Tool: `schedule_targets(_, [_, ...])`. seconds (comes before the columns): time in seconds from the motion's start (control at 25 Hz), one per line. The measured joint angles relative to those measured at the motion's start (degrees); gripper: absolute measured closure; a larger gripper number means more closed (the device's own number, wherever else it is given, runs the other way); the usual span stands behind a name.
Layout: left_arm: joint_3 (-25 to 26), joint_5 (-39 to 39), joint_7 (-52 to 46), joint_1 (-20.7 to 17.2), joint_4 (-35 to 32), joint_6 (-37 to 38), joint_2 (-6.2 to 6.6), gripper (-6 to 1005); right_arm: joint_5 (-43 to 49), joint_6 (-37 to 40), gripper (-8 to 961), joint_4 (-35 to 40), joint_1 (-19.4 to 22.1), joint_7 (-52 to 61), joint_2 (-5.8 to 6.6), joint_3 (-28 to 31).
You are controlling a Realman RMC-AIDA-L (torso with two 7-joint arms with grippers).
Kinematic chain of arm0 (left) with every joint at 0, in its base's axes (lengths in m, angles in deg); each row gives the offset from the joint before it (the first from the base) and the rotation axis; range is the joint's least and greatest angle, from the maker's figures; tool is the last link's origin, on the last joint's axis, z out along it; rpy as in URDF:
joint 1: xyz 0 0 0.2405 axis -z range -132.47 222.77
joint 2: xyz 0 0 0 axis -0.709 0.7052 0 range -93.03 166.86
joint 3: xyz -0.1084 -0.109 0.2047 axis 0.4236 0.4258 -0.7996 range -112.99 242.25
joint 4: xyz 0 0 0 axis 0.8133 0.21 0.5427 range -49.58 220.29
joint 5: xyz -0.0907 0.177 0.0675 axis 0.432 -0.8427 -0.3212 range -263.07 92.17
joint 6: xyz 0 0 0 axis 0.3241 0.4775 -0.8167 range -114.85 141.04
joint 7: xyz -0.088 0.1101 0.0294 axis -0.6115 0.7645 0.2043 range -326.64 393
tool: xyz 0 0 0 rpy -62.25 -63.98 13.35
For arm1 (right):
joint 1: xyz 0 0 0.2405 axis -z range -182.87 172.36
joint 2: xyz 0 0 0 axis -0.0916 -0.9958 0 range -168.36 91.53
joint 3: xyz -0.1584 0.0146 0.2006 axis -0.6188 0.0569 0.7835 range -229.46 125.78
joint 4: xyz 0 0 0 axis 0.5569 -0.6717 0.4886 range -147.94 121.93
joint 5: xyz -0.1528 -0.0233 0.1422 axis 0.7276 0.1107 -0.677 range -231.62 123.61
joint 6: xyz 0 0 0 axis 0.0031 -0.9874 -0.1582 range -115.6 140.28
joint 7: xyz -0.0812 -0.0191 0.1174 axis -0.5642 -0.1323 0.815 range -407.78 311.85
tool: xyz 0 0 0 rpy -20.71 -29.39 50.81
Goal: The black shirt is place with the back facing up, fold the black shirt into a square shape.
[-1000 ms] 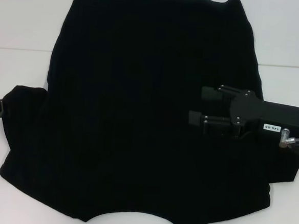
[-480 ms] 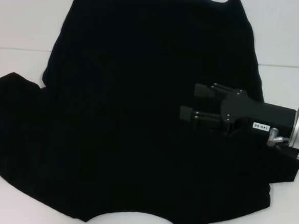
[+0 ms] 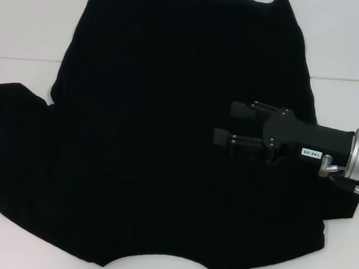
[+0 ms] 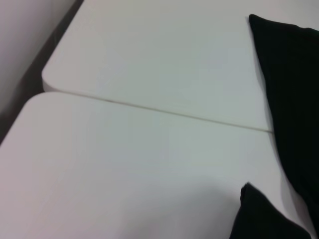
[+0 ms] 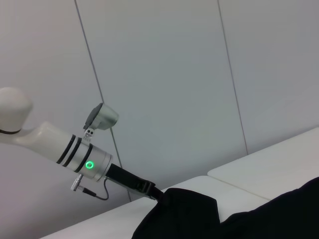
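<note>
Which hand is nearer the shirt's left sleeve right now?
Left. The left hand is at the left sleeve of the black shirt, partly hidden by its fabric. The right hand hovers over the shirt's right half, far from that sleeve.

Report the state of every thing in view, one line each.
black shirt: spread out on the white table, not yet folded, left sleeve raised.
right claw: open, above the shirt's right side.
left claw: at the raised left sleeve, its tip hidden in the fabric.
</note>
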Motion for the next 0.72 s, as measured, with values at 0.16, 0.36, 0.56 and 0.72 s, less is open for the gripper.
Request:
schedule_targets(0.16, [0.01, 0.33, 0.54, 0.18, 0.43, -1.14, 0.02, 970, 0.0, 0.16, 63, 0.0, 0.08, 0.04, -0.02, 0.0])
schedule_targets(0.36, [0.01, 0.37, 0.57, 1.03, 0.55, -1.07, 0.03, 970, 0.0, 0.27, 63, 0.0, 0.07, 0.13, -0.1, 0.0])
schedule_targets(0.56, [-0.37, 0.43, 0.6, 2.23, 0.58, 0.09, 0.09, 971, 0.0, 0.28, 63, 0.0, 0.08, 0.15, -0.14, 0.0])
schedule_targets(0.72, [-2.74, 1.82, 0.59, 3.34, 0.05, 3.93, -0.03, 971, 0.0, 0.37, 63, 0.0, 0.36, 0.17, -0.12, 0.0])
